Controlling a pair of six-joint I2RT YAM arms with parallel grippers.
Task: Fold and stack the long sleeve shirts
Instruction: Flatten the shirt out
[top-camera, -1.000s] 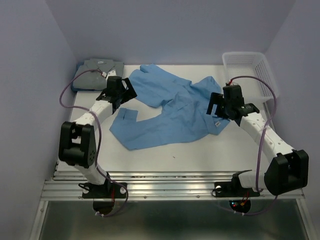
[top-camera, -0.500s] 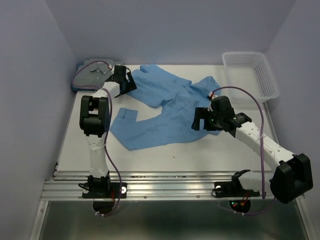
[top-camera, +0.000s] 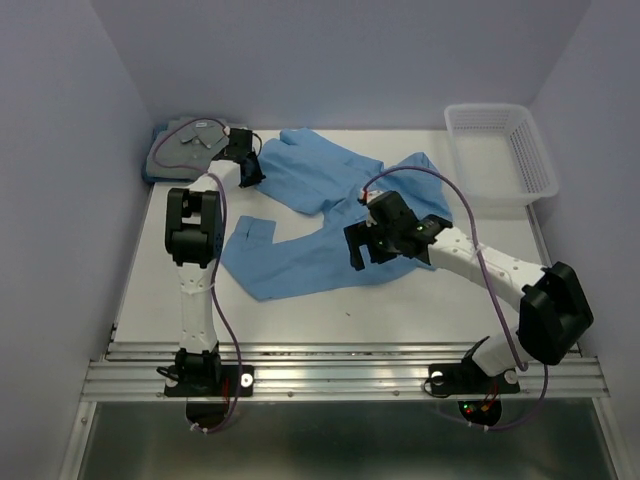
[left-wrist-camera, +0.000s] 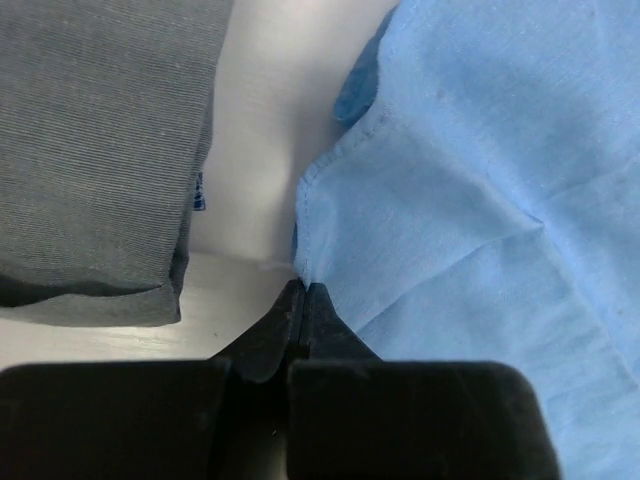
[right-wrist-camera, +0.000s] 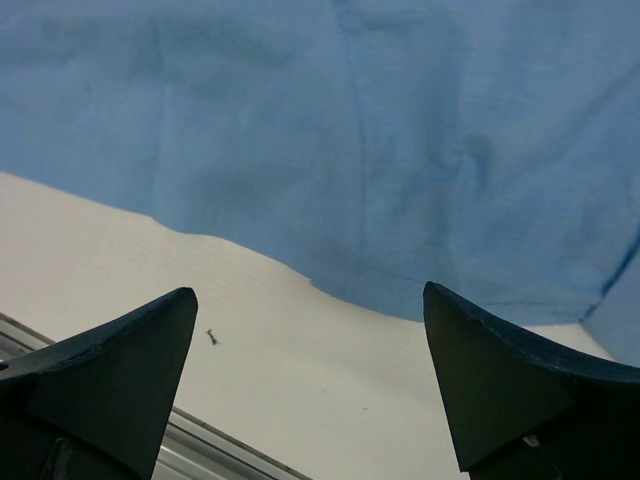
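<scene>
A light sky-blue long sleeve shirt (top-camera: 330, 215) lies spread and rumpled across the middle of the white table (top-camera: 420, 300). A grey-green shirt (top-camera: 185, 150) lies folded at the back left corner. My left gripper (top-camera: 254, 178) is at the blue shirt's left edge. In the left wrist view it (left-wrist-camera: 302, 290) is shut, pinching the hem of the blue shirt (left-wrist-camera: 480, 180), with the grey-green shirt (left-wrist-camera: 100, 140) just to the left. My right gripper (top-camera: 358, 250) hovers over the blue shirt's near hem. It (right-wrist-camera: 308, 300) is open with nothing between its fingers, above the blue cloth (right-wrist-camera: 350, 130).
A white mesh basket (top-camera: 500, 150) stands at the back right corner. A metal rail (top-camera: 340, 365) runs along the table's near edge. Lavender walls close in the left, back and right sides.
The left arm reached to the back left and its gripper shut on the blue shirt's edge. The right arm swung left from the shirt's right side to its near hem, still open.
</scene>
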